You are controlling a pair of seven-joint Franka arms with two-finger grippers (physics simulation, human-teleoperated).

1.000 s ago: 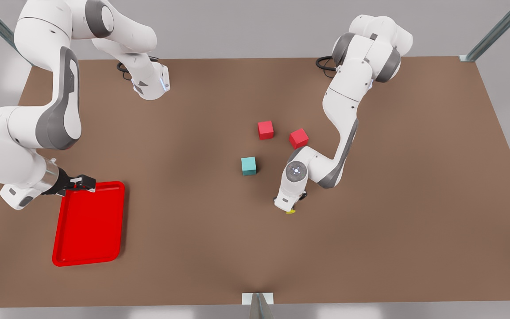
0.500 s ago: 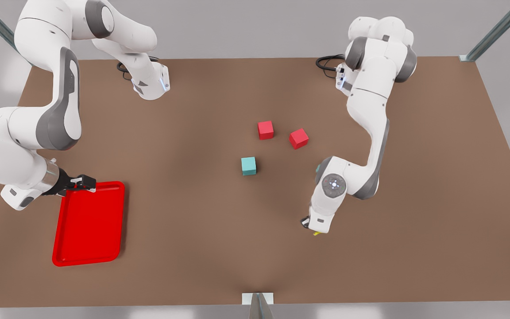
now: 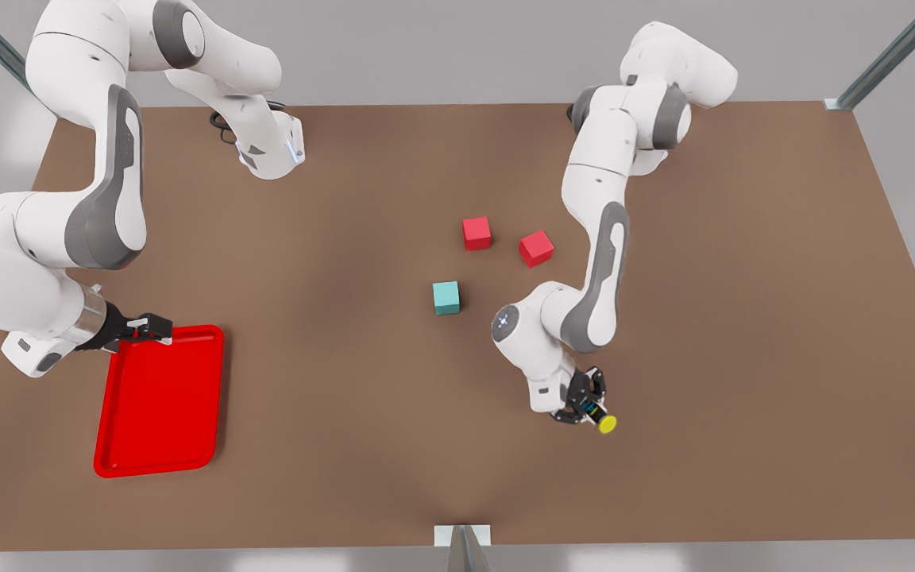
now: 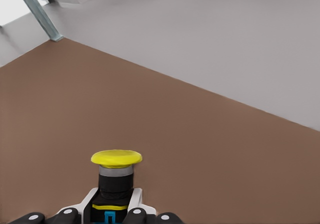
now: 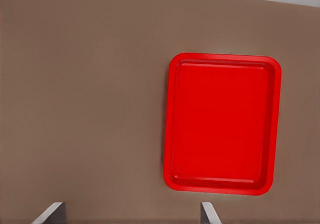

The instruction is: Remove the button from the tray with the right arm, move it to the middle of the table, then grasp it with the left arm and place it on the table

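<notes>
**Button in left tool, not yet set down**

Bench: brown and flat, carrying all items.

Arms: the arm at the front view's left has not moved over the last second and waits. The arm at the front view's right has swung its wrist away from the teal cube and turned it outward.

Tray: red, with nothing in it; the removal step is judged complete.

Right tool: at the tray's far corner, fingers spread wide, gripping nothing.

Left tool: over bare bench, well apart from the tray and clear of the two red cubes. It is clenched on the dark body of the button, whose yellow cap points away from the fingers. A second ago only a sliver of yellow showed under the wrist; now the cap is in plain sight. The grasp is judged done; placing and release remain.

Hard to make out: whether the button touches the bench or hangs above it. The left wrist view cuts off the button's base.
</notes>
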